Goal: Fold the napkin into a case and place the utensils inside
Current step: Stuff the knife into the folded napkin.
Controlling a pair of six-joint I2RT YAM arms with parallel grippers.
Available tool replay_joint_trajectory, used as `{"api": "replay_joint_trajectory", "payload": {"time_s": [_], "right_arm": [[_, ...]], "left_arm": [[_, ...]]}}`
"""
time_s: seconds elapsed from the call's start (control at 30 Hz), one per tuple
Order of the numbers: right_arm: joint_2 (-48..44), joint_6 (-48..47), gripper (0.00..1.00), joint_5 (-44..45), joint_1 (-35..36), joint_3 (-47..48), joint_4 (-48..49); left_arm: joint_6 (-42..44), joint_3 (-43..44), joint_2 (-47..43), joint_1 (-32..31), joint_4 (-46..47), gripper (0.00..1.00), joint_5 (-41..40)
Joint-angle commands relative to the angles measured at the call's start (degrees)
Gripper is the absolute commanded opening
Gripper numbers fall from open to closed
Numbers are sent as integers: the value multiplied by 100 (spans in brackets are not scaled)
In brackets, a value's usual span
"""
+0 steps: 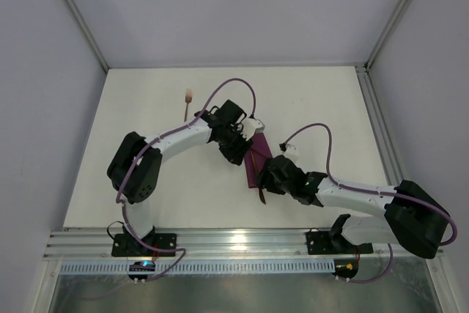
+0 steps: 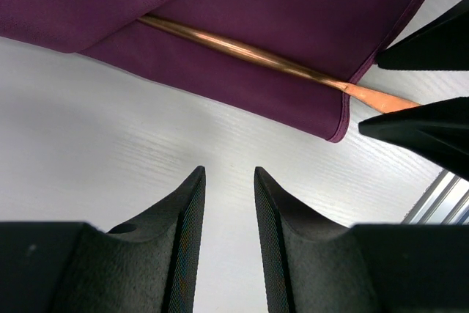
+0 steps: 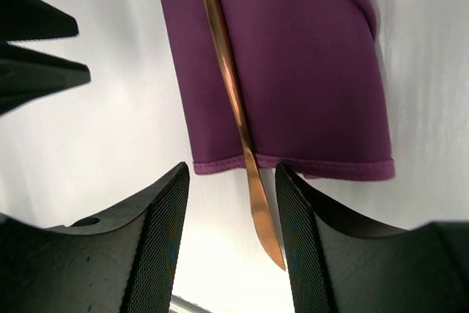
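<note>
Currently, R gripper (image 3: 231,181): fingers spread, empty, either side of the tail of a copper utensil (image 3: 258,207), apparently not touching it. That utensil lies lengthwise in the fold of the case (image 3: 308,71), tail protruding past the near hem. L gripper (image 2: 228,174), just beyond: fingers slightly apart, nothing held, over bare table (image 2: 110,144). Fork (image 1: 188,102) lies far-left, well apart from case. Est. status: fold done; 1 of 2 utensils nearly in; fork insertion pending.

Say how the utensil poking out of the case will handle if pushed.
The utensil looks like thin, straight metal: likely stiff and light. Its shine suggests it may slip when gripped. On the soft case, a push would probably slide it.
</note>
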Motion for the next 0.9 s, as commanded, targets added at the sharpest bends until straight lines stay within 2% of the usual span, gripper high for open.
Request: {"api": "replay_joint_trajectory", "payload": {"time_s": [0.0,0.1,0.13,0.17,0.23,0.4,0.63,0.87], "right_arm": [[-247,-776,55,558,203,408,-1057],[-168,-1190,55,848,387,969,-1628],[-107,-1313,55,1023,649,1154,-2135],[33,-1471,54,1347,791,1469,-2357],[165,-1525,53,1420,1047,1630,-2718],[552,-1473,49,850,1170,1560,-2624],[1115,-1464,48,876,1521,1859,-2852],[993,-1182,48,840,1583,1473,-2729]], "left_arm": [[103,73,-68,-18,-58,35,142],[103,108,-77,-18,-93,35,142],[112,117,-85,-18,-119,35,150],[138,108,-103,-18,-137,35,150],[182,100,-155,-18,-172,35,115],[279,-32,-419,-18,-199,35,54],[314,-173,-507,-18,-225,35,-16],[314,-173,-525,-18,-216,34,36]]}}
